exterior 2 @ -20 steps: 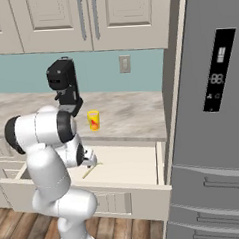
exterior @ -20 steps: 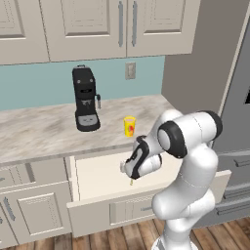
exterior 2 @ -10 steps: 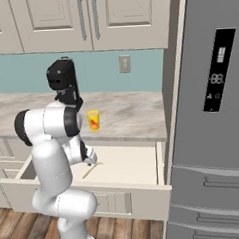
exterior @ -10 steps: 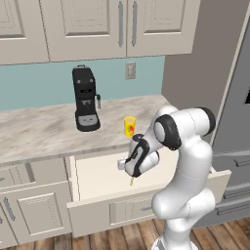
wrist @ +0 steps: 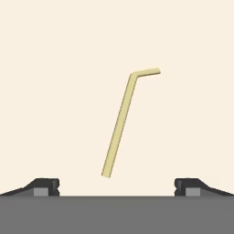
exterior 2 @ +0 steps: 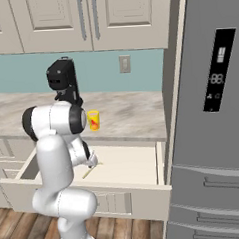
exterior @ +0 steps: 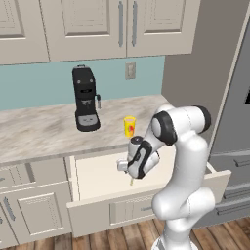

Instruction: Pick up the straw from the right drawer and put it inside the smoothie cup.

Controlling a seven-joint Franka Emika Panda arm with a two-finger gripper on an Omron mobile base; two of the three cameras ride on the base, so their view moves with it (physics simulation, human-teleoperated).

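A: Which step is this?

B: The reach, I'd say. The gripper (wrist: pixel 117 186) hangs over the open drawer (exterior: pixel 97 205), jaws spread wide, holding nothing. The straw (wrist: pixel 122 128) lies flat on the drawer floor, running from 6 o'clock up to its bend near 1 o'clock in the hand view, between the fingertips (wrist: pixel 45 186).

A: And the cup (exterior: pixel 129 126)?

B: On the counter (exterior: pixel 39 134), at about 12 o'clock from the gripper in the left view.

A: Next?

B: Probably lower straight down, close across the thin shaft, then lift.

The arm has shifted — its top joint sits slightly higher and further toward the drawer. The gripper (exterior: pixel 131 177) has eased down over the straw (wrist: pixel 122 129) in the right drawer (exterior: pixel 146 207).
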